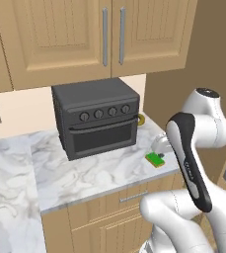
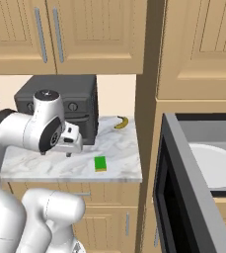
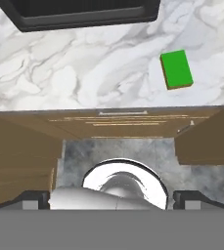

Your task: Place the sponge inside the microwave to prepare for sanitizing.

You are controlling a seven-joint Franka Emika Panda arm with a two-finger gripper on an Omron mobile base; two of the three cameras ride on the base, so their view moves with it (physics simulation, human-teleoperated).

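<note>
- I see the sponge (image 2: 100, 163) lying flat near the marble counter's (image 1: 85, 173) front edge, right of the black toaster oven (image 1: 97, 116).
- My gripper (image 2: 70, 143) hangs spread wide, empty, left of the sponge.
- The microwave (image 2: 203, 163) stands open, well right.

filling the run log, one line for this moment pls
gripper: open, empty | sponge: on counter, untouched | microwave: door open

Light wood upper cabinets (image 1: 60, 34), marble counter (image 1: 94, 173), drawer fronts (image 3: 123, 124) below, cream wall (image 1: 20, 116)
</note>
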